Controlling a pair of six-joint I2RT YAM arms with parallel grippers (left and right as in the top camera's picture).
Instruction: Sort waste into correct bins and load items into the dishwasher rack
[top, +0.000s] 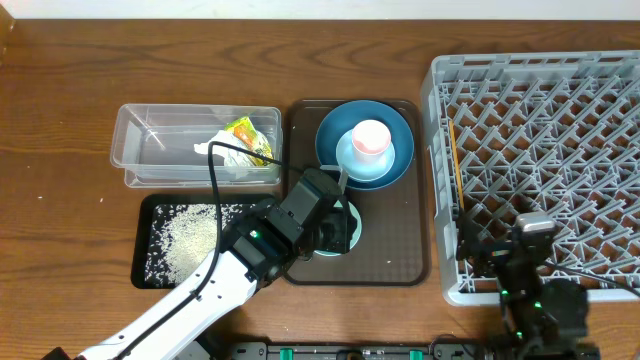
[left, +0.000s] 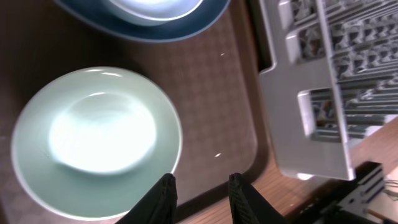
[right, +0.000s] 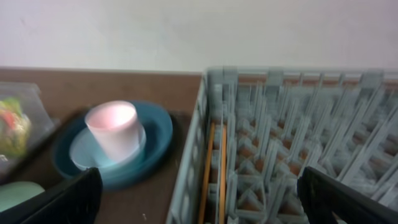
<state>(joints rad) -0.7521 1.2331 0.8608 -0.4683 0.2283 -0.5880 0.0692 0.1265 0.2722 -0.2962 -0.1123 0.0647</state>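
While L gripper (left: 202, 194) jaws stand slightly apart, empty, beside mint-green bowl (left: 96, 143) (R gripper (right: 199, 199): wide apart), bowl could be nudged, not gripped.

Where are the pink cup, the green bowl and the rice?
pink cup (top: 371, 138): overhead view, its open top.
green bowl (left: 99, 137): left wrist view, its hollow.
rice (top: 190, 235): overhead view, middle of pile.
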